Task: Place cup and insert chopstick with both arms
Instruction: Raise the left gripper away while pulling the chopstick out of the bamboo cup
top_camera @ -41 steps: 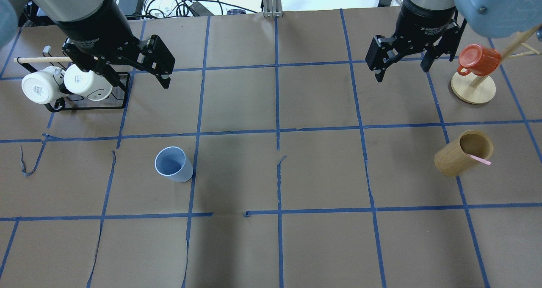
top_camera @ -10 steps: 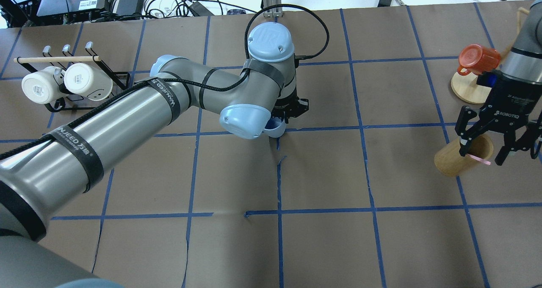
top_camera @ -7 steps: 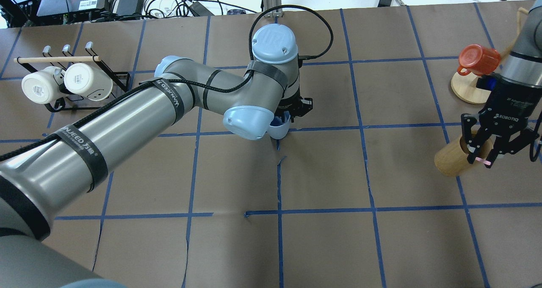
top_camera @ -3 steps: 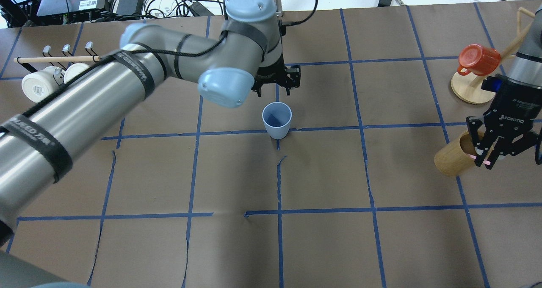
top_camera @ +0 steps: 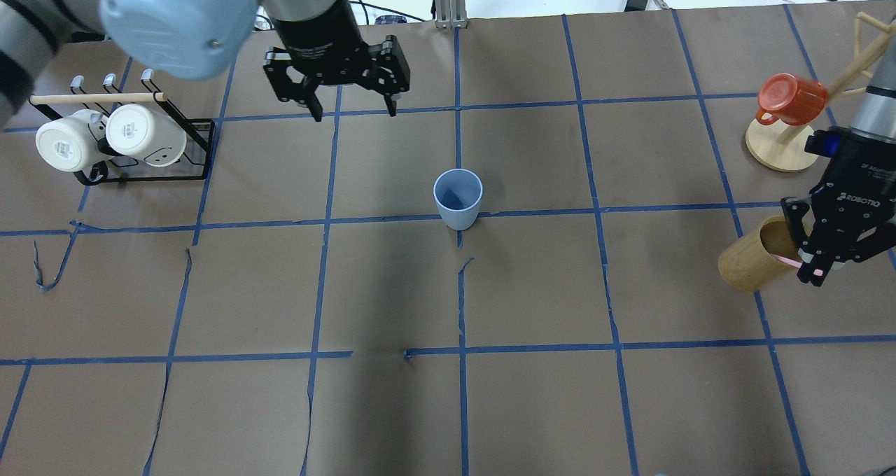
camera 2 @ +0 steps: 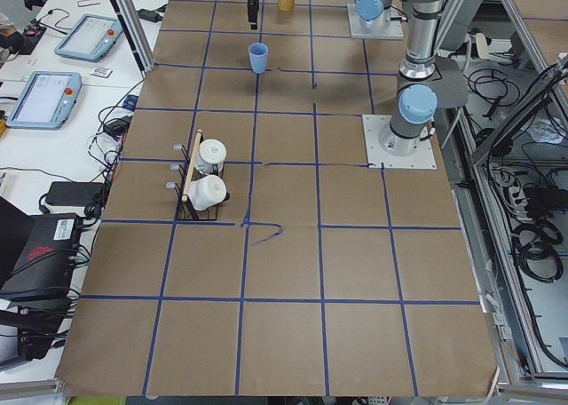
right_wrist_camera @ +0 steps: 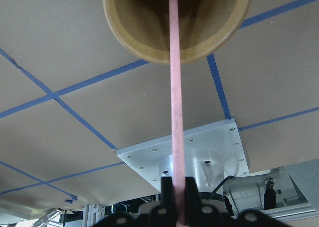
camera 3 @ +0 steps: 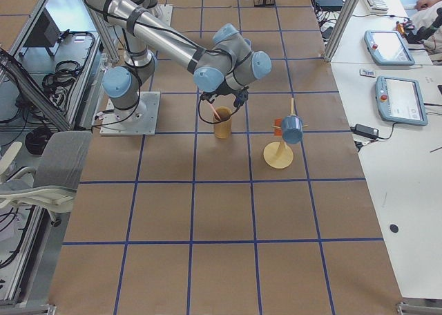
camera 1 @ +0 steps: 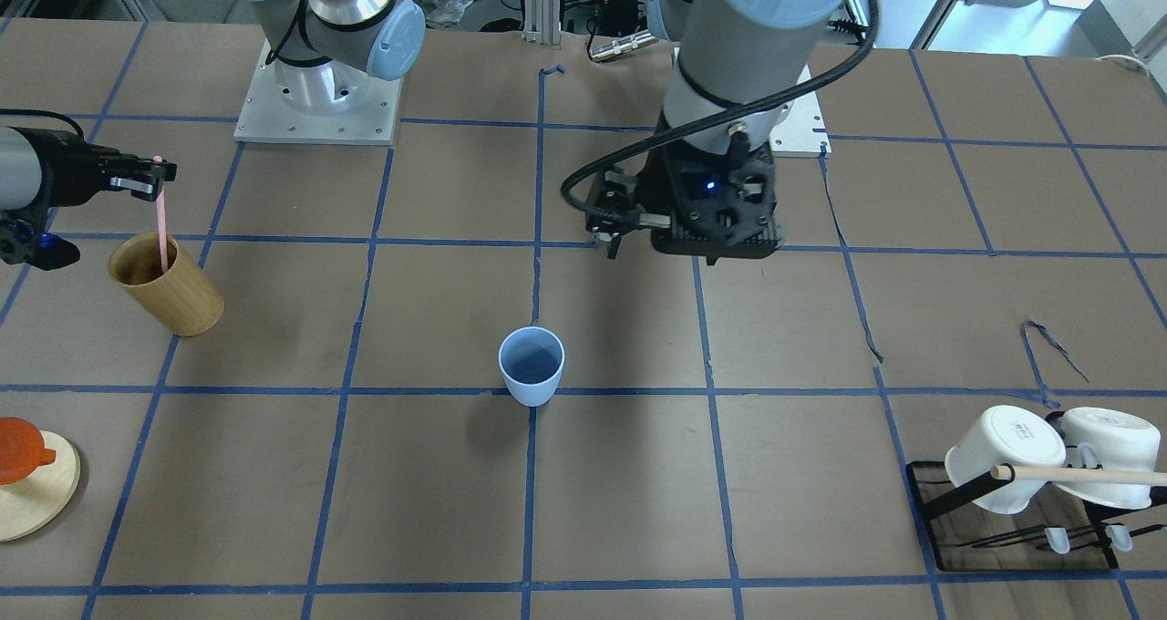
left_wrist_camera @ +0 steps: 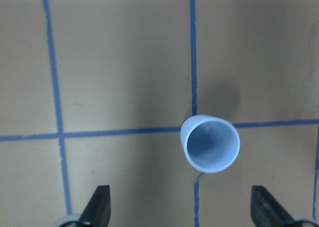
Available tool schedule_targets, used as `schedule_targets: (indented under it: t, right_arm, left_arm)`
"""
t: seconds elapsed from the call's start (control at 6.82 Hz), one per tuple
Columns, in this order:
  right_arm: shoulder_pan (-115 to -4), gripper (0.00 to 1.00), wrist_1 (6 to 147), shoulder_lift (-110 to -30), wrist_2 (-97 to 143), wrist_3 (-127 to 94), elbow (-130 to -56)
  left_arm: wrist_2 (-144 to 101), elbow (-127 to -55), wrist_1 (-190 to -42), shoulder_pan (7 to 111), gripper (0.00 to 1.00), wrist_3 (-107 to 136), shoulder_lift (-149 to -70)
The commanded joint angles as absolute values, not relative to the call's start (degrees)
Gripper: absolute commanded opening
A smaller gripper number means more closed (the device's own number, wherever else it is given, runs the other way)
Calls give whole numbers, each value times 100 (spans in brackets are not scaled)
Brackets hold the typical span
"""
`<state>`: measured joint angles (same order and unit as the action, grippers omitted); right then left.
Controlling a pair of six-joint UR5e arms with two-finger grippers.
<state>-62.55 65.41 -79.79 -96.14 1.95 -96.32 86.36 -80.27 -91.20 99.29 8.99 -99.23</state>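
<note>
Cup (top_camera: 458, 197) stands upright and empty on a tape crossing at mid-bench (top_camera: 539, 406), unmoved since 0.4 s ago. Left end effector (top_camera: 355, 114), jaws spread, has withdrawn further and is well apart from it. Right end effector (top_camera: 813, 271) is clamped on the chopstick (camera 1: 162, 223), whose lower end sits inside the tan cylinder (top_camera: 742, 269). Bare bench surrounds the cup.

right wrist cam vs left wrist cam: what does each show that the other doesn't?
Right wrist only: the right gripper shut on the pink chopstick, whose far end sits inside the tan bamboo cylinder. Left wrist only: the blue cup standing upright and empty, apart from the open left gripper. Both: the brown paper table with blue tape lines.
</note>
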Motion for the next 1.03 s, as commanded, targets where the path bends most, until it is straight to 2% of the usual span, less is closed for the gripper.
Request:
schedule_targets:
  t: [0.0, 0.59, 0.88]
  right_arm:
    - [-6249, 10, 5971, -7989, -9659, 202, -9222]
    - [-6310, 7, 4495, -8024, -9388, 185, -7913]
    - [-6511, 7, 4114, -8042, -8600, 114, -7664]
  left_arm:
    - [8631, -9082, -9143, 9686, 100, 379, -9057]
    - [8605, -8878, -9272, 9195, 100, 334, -8850]
    - [8569, -8877, -9255, 9176, 100, 334, -8868]
